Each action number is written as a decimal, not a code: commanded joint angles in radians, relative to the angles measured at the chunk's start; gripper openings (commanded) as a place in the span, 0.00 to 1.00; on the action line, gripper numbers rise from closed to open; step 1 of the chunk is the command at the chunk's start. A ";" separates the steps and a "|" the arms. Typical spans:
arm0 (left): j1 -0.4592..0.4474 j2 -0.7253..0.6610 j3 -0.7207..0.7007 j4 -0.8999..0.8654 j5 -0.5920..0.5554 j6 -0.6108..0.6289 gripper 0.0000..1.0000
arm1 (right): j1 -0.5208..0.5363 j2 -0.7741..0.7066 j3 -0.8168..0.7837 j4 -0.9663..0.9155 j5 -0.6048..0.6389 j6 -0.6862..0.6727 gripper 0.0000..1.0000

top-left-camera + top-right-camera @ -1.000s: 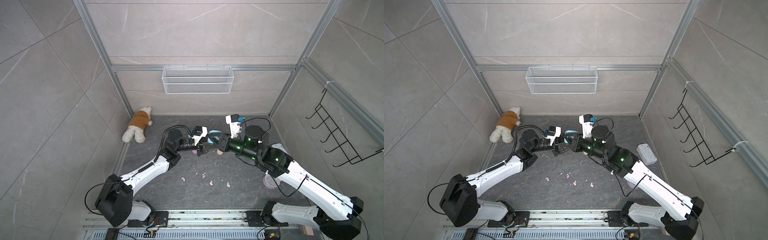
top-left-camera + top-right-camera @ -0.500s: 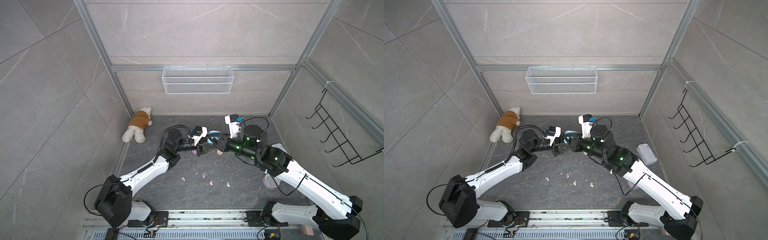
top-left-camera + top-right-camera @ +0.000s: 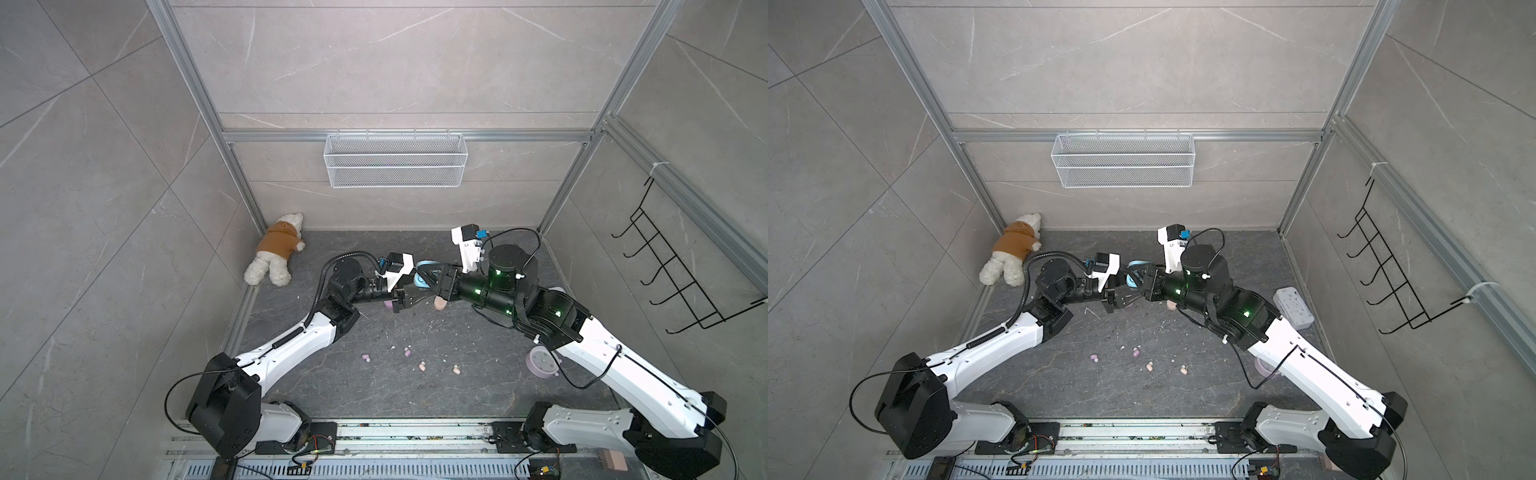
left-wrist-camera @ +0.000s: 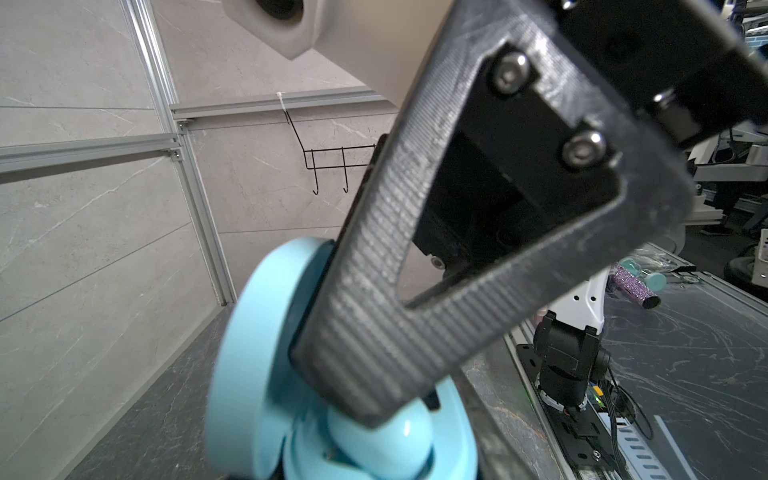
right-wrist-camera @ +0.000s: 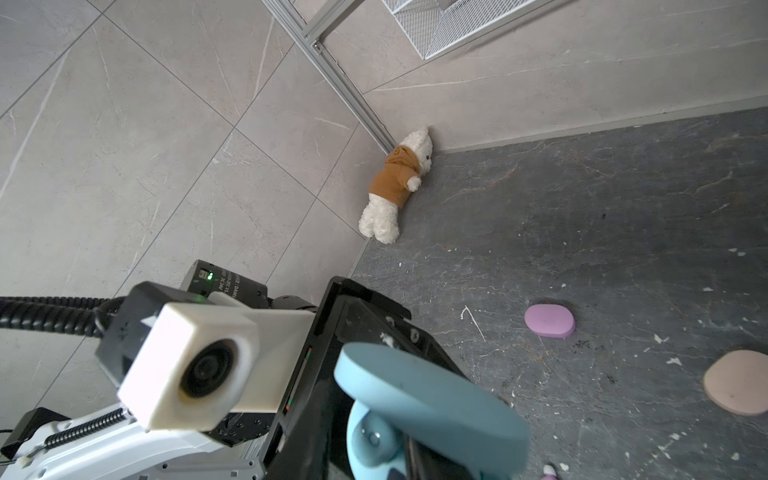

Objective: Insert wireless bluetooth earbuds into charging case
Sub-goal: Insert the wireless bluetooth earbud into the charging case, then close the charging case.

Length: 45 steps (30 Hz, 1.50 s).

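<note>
A light blue charging case [image 3: 423, 274] [image 3: 1135, 269] hangs above the floor at the back middle with its lid [image 5: 428, 395] up. My left gripper [image 3: 410, 289] [image 3: 1119, 291] is shut on its base. My right gripper [image 3: 431, 282] [image 3: 1143, 279] reaches into the open case from the other side. Only one of its fingers [image 4: 374, 374] shows in the left wrist view, with its tip on a light blue earbud [image 4: 382, 440] that sits in the case. Two lilac earbuds [image 3: 365, 357] [image 3: 408, 353] and two peach earbuds [image 3: 422, 366] [image 3: 456, 370] lie on the floor in front.
A shut lilac case [image 5: 549, 321] and a peach case [image 5: 737, 388] lie on the floor below the grippers. Another lilac case [image 3: 540, 362] lies open under my right arm. A plush toy [image 3: 276, 249], a white power strip [image 3: 1293, 305] and white crumbs are also on the floor.
Both arms stay almost where they were, meeting at the blue case. No other thing has moved.
</note>
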 commanded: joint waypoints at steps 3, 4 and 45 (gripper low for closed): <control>-0.003 -0.034 0.036 0.027 0.003 0.031 0.16 | 0.004 -0.005 0.031 -0.034 0.028 -0.015 0.34; -0.004 -0.032 0.035 0.028 0.002 0.031 0.16 | 0.005 -0.004 0.035 -0.039 0.027 -0.014 0.35; 0.006 -0.080 -0.006 -0.140 -0.021 0.149 0.16 | -0.052 0.496 1.030 -0.907 0.004 -0.243 0.33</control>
